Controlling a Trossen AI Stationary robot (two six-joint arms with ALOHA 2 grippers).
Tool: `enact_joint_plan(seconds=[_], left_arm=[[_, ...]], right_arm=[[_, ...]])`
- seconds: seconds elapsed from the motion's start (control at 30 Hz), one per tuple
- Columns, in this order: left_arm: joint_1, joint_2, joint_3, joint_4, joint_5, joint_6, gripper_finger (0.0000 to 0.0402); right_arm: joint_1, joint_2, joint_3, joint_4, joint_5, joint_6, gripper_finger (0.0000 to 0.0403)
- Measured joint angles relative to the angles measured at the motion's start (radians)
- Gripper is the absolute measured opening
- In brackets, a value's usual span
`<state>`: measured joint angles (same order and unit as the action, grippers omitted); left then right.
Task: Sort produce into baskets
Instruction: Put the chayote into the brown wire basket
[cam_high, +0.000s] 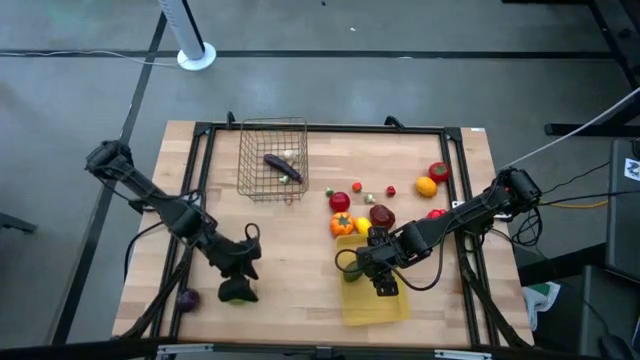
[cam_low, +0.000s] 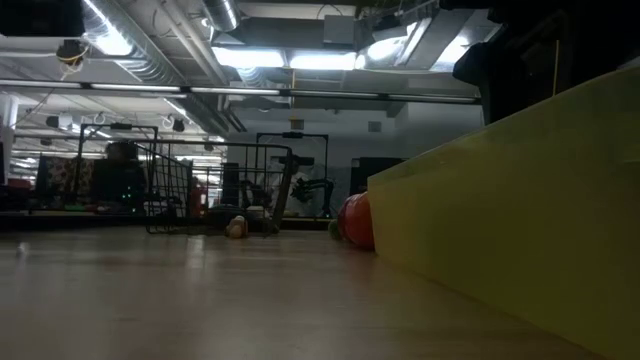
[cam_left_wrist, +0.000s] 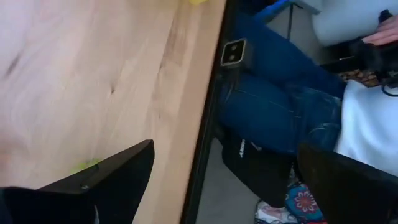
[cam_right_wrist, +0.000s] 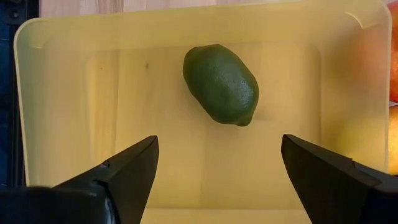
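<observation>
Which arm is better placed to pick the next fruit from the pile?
The right. Its open gripper hangs over the yellow tray, beside the pile; the left gripper is farther away.

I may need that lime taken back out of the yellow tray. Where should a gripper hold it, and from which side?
Grip the lime across its narrow middle, from straight above. It lies on its side, alone in the yellow tray, clear of the walls, and the right gripper hangs open just over it.

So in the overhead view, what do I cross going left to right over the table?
Purple piece near the left edge → left claw → wire basket → right claw over the yellow tray → orange fruit → red tomato.
</observation>
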<state>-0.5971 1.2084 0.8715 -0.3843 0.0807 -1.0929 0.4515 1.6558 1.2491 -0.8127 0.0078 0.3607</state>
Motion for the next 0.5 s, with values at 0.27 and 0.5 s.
enact_joint_plan(seconds=[0.27, 0.5], left_arm=[[-0.04, 0.13, 0.0, -0.052, -0.003, 0.044, 0.0388], [-0.033, 0.225, 0.0, -0.17, -0.004, 0.071, 0.0388]], right_arm=[[0.0, 0.0, 0.0, 0.001, 0.0, 0.0, 0.0335], [0.0, 0.0, 0.0, 0.002, 0.0, 0.0, 0.0335]])
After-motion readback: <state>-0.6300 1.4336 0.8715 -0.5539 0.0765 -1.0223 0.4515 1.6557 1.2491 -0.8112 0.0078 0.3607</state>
